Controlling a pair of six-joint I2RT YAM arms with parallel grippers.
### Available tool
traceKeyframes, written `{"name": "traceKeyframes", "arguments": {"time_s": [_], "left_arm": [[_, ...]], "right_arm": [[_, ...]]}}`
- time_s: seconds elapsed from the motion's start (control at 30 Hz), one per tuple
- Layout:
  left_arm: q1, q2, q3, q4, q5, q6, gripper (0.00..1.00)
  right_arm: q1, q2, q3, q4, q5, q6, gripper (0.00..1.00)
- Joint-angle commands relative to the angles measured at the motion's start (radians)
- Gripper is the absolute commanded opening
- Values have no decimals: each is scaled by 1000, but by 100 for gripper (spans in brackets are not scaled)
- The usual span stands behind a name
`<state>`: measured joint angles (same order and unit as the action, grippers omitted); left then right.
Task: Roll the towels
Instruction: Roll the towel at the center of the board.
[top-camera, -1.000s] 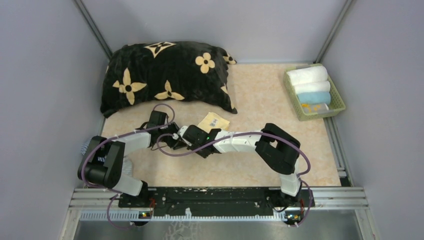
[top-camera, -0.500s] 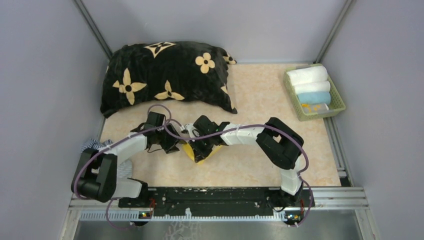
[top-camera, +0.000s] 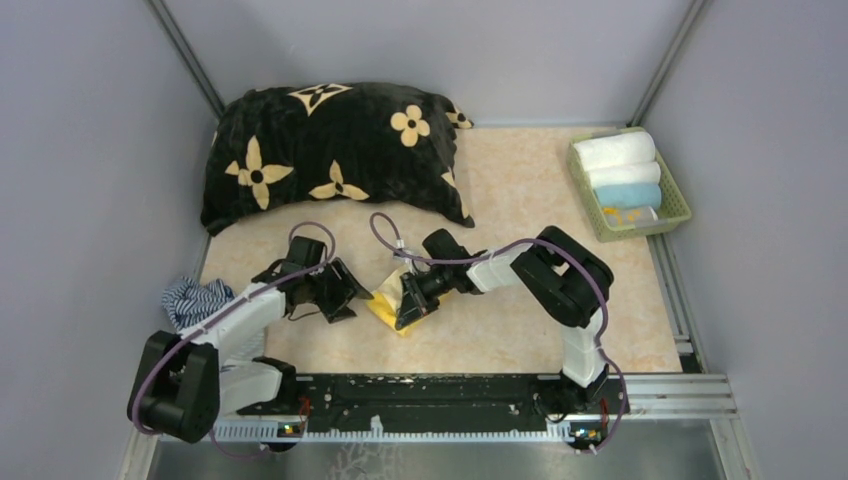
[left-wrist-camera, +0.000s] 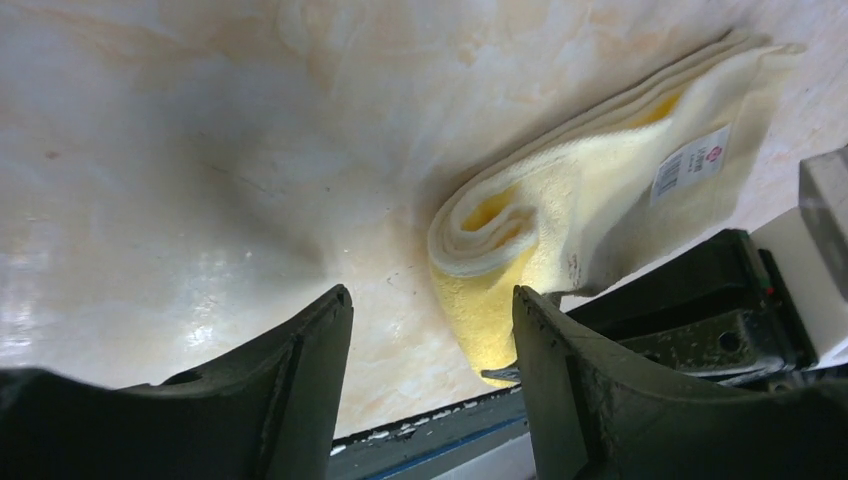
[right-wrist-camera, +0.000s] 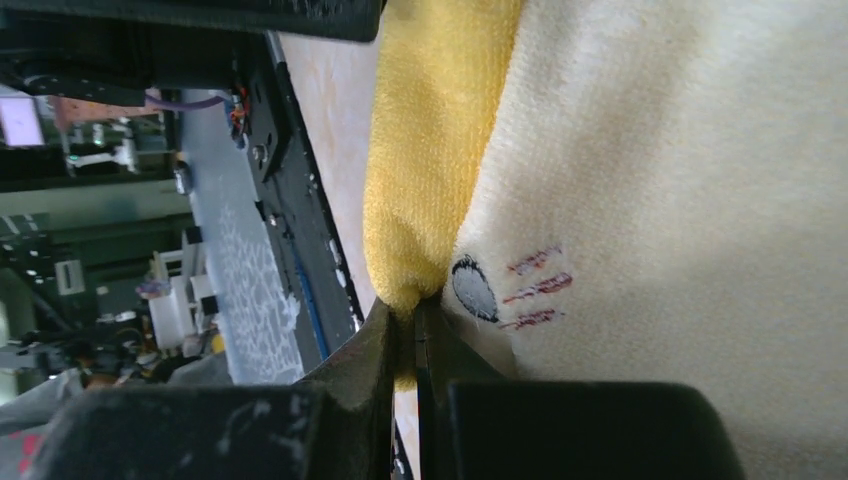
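I see the small yellow terry towel (top-camera: 383, 303) lying on the beige marbled table (top-camera: 520, 190), toward the near edge and between my two arms. It is folded into a loose, partly curled wad, one face bright yellow and the other pale cream, with a white label showing on the left wrist camera.

The right gripper (top-camera: 406, 312) is clamped on the towel. Its own camera shows the yellow fold (right-wrist-camera: 440, 150) pinched between fingers pressed together with no gap. The left gripper (top-camera: 350, 297) sits just to the left of the towel, jaws spread and holding nothing. On its camera the towel's curled end (left-wrist-camera: 490, 225) lies just ahead of the gap, close to one finger, and I cannot tell whether it touches.

At the far right corner stands a green plastic basket (top-camera: 683, 205) holding two white rolled cloths (top-camera: 613, 150) and a light blue rolled towel (top-camera: 630, 195). A big black cushion with cream flowers (top-camera: 330, 150) fills the far left. A blue-and-white striped cloth (top-camera: 190, 298) lies bunched at the left edge beside the left arm.
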<state>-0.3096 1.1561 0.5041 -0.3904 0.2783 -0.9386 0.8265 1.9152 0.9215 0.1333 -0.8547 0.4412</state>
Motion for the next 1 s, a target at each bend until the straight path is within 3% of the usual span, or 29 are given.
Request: {"name": "traceKeyframes", "arguments": {"time_s": [0.0, 0.2, 0.33, 0.57, 0.63, 0.7, 0.83, 0.97], "left_arm": [[-49, 37, -17, 72, 54, -69, 66], [-101, 142, 4, 135, 24, -92, 66], [-103, 203, 30, 140, -15, -66, 60], [-103, 230, 61, 83, -73, -23, 22], [-101, 214, 66, 67, -83, -20, 18], [-101, 195, 76, 40, -95, -12, 21], [-102, 143, 106, -31, -142, 16, 51], [-99, 63, 115, -96, -176, 35, 61]], "right_arm": [[-40, 33, -34, 207, -116, 128, 0], [-46, 45, -54, 227, -111, 139, 0], [-46, 45, -72, 249, -108, 150, 0], [-60, 23, -100, 291, -116, 183, 0], [-62, 19, -104, 304, -123, 194, 0], [-65, 19, -108, 323, -134, 212, 0], [-75, 26, -109, 351, -153, 251, 0], [-92, 39, -120, 375, -165, 288, 0]]}}
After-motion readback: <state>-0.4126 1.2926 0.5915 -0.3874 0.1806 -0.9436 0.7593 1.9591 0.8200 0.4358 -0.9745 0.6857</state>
